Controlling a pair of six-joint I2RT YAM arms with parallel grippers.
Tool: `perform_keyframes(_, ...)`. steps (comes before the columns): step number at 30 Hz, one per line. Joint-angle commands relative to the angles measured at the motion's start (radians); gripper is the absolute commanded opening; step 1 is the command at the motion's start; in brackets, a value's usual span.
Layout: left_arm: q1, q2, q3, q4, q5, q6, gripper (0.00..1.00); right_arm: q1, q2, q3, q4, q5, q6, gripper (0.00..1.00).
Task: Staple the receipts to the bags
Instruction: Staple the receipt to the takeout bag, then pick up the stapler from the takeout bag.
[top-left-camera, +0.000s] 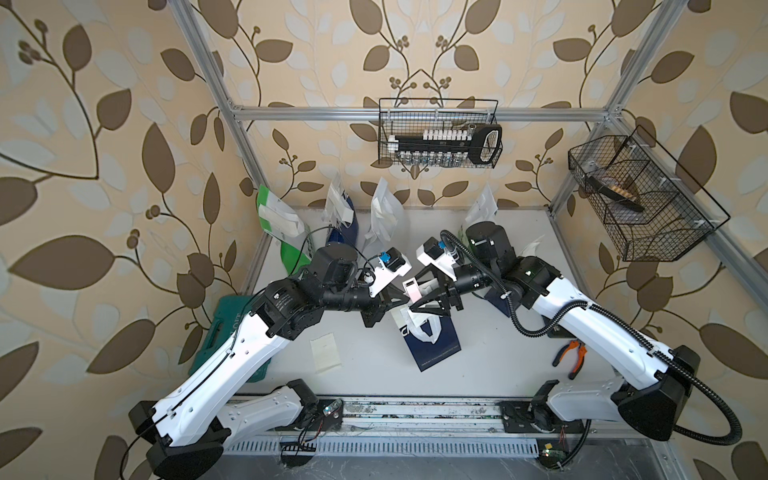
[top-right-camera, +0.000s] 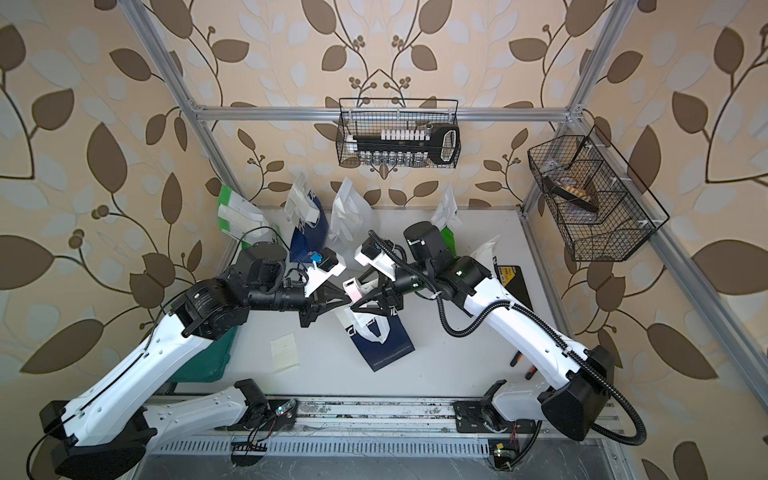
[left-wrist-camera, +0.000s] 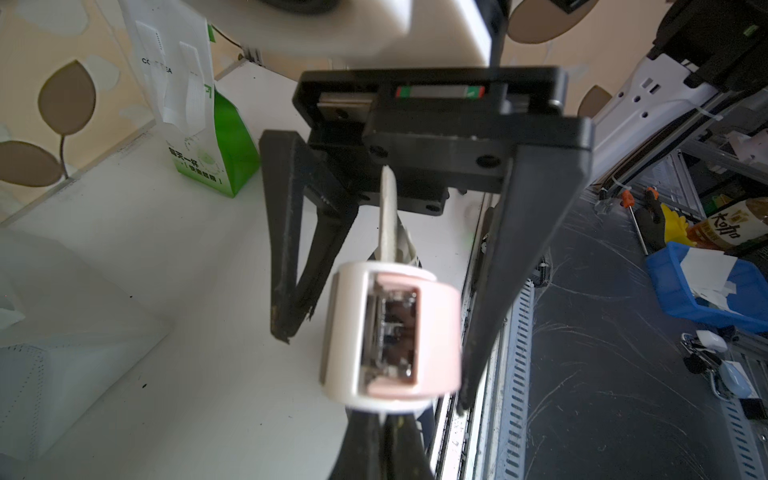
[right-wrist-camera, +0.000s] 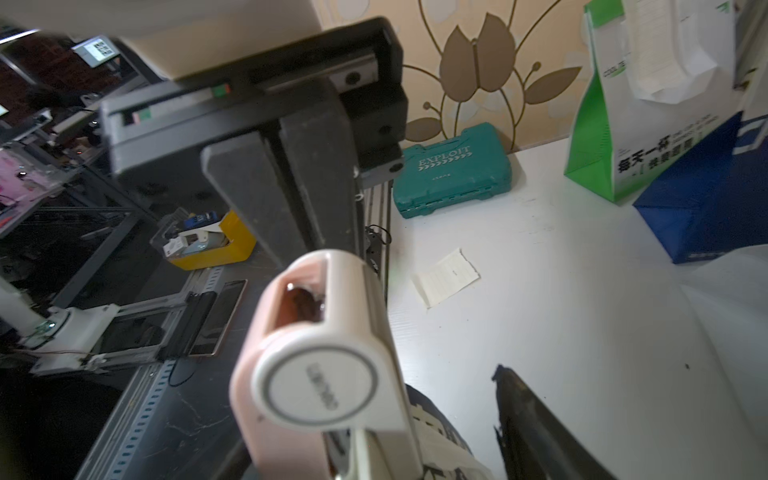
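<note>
A navy bag (top-left-camera: 436, 349) (top-right-camera: 386, 345) with white handles is upright mid-table. Above its top edge my two grippers meet tip to tip. A pink-and-white stapler (top-left-camera: 409, 289) (left-wrist-camera: 390, 336) (right-wrist-camera: 328, 374) sits over a thin pale sheet (left-wrist-camera: 388, 216) seen edge-on, apparently a receipt. My left gripper (top-left-camera: 399, 308) (left-wrist-camera: 384, 444) is shut on that sheet just behind the stapler. The jaws of my right gripper (top-left-camera: 414, 296) (right-wrist-camera: 374, 415) stand open around the stapler, with a gap at one finger (right-wrist-camera: 528, 419). Another receipt (top-left-camera: 325, 348) (right-wrist-camera: 446, 276) lies loose on the table.
Standing along the back wall are a green-and-white bag (top-left-camera: 272, 216), a navy bag (top-left-camera: 347, 224), a white bag (top-left-camera: 384, 212) and another green-and-white bag (top-left-camera: 482, 205). A teal tool case (top-left-camera: 220, 332) lies at the left edge, orange-handled pliers (top-left-camera: 571, 357) at the right. Wire baskets (top-left-camera: 440, 133) hang above.
</note>
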Motion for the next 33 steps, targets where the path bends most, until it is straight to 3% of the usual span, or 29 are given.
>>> perform_keyframes(1, -0.008, -0.034, 0.012, 0.054, -0.024, -0.033, 0.0, -0.021, -0.094, -0.03, 0.112, 0.128, 0.058, 0.82)
perform_keyframes(6, -0.008, -0.027, -0.01, 0.094, -0.13, -0.131, 0.0, -0.041, -0.213, -0.103, 0.261, 0.371, 0.179, 0.83)
perform_keyframes(9, -0.009, 0.003, 0.006, 0.087, -0.226, -0.203, 0.0, -0.015, -0.232, -0.101, 0.262, 0.49, 0.21, 0.77)
perform_keyframes(14, -0.017, 0.007, -0.012, 0.137, -0.313, -0.326, 0.0, 0.157, -0.26, -0.166, 0.338, 0.787, 0.233, 0.66)
perform_keyframes(19, -0.019, 0.039, 0.012, 0.106, -0.312, -0.341, 0.0, 0.303, -0.194, -0.138, 0.334, 0.995, 0.17, 0.6)
perform_keyframes(24, -0.027, 0.025, -0.006, 0.128, -0.285, -0.337, 0.0, 0.323, -0.137, -0.129, 0.361, 1.01, 0.168, 0.65)
perform_keyframes(33, -0.038, 0.03, -0.011, 0.129, -0.252, -0.329, 0.0, 0.323, -0.087, -0.102, 0.359, 1.008, 0.161, 0.58)
